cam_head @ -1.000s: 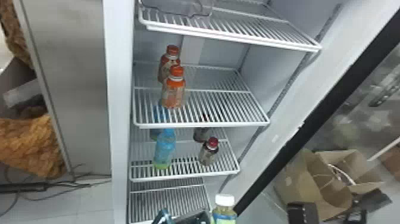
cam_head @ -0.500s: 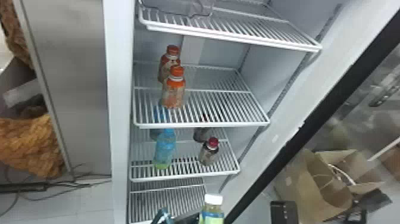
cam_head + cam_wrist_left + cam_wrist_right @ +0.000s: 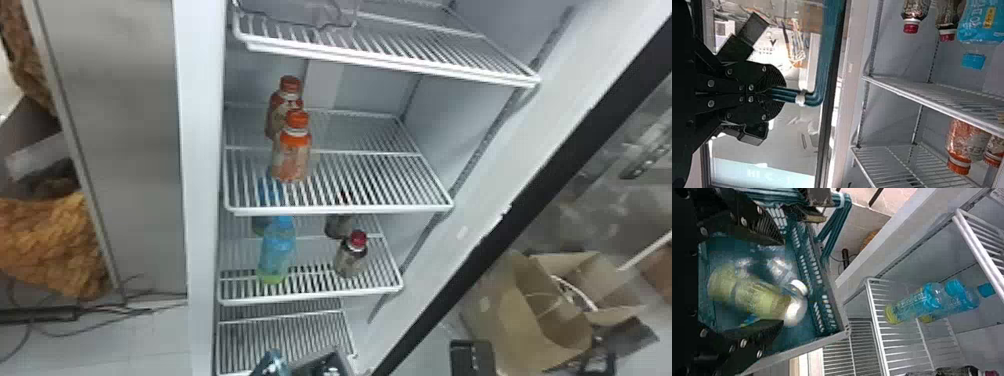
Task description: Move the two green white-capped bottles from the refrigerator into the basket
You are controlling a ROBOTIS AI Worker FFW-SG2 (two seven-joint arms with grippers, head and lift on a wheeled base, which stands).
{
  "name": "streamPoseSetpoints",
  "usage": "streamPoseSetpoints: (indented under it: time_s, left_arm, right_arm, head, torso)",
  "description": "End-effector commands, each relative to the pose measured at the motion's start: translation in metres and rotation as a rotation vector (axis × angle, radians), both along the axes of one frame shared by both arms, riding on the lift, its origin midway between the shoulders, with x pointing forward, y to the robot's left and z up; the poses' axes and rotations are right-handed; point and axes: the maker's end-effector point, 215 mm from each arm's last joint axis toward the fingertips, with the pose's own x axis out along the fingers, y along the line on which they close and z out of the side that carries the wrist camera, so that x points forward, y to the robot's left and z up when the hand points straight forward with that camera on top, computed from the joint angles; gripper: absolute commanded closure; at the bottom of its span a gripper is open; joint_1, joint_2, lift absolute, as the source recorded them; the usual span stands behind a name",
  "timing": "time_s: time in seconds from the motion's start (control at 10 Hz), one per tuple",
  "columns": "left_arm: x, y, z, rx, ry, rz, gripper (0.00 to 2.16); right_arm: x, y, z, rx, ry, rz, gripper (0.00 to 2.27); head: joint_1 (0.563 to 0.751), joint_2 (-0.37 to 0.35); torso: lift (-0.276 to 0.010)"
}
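Moved since the last frame: the green white-capped bottle [image 3: 756, 298], up at the head view's bottom edge then, is now down in the basket per R wrist view. Head view now: the basket [image 3: 312, 361] sits low, just before the fridge shelves; blue-capped bottles [image 3: 277, 250], orange-capped bottles [image 3: 292, 157] and red-capped bottles [image 3: 351, 257] stand on the racks. None of those is on the list, so leave 'em be.

L wrist view: left gripper [image 3: 772, 93] is shut beside the basket's teal handle [image 3: 819, 90]. Keep it shut & level; w/ weight landing off-centre, the basket could swing or tip.

R wrist view: right gripper [image 3: 782, 282] is spread wide over the basket, green bottle lying btwn its fingers, prob. just let go. A second white cap [image 3: 799, 287] shows right beside the first, so likely both bottles are in & the job's nearly done. Next: hold the fingers wide until the bottle settles, then back out straight through the basket's open side, w/o hooking the lattice wall or the handle. Watch the lower finger, v. close to the bottle; dragging it sideways could roll the bottle or pull it up the wall. No re-grip needed IMO unless one ends up over the rim.
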Motion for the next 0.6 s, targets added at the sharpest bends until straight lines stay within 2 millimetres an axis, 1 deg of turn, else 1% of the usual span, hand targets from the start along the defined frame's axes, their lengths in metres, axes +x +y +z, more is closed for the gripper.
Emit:
streamPoseSetpoints:
  time_s: [0.0, 0.1, 0.2, 0.3, 0.5]
  left_arm:
    - [0.000, -0.001, 0.001, -0.001, -0.001, -0.002, 1.22]
    - [0.000, 0.000, 0.000, 0.000, -0.001, 0.000, 1.21]
    - [0.000, 0.000, 0.000, 0.000, -0.001, 0.000, 1.21]
    - [0.000, -0.001, 0.001, -0.001, -0.001, -0.002, 1.22]
    - [0.000, -0.001, 0.001, -0.001, -0.002, -0.004, 1.22]
  right_arm:
    - [0.002, -0.001, 0.002, -0.004, -0.007, -0.002, 0.10]
    - [0.003, -0.004, 0.004, -0.014, -0.014, -0.004, 0.10]
    - [0.006, -0.011, 0.008, -0.045, -0.032, -0.012, 0.10]
    - [0.016, -0.028, 0.018, -0.115, -0.076, -0.038, 0.10]
    - [0.034, -0.069, 0.037, -0.252, -0.154, -0.097, 0.10]
  head:
    - [0.695, -0.350]
    - [0.695, -0.350]
    - [0.695, -0.350]
    - [0.695, -0.350]
    - [0.695, -0.350]
  torso:
    - [-0.004]
    - [-0.004]
    - [-0.004]
    - [-0.004]
    - [-0.004]
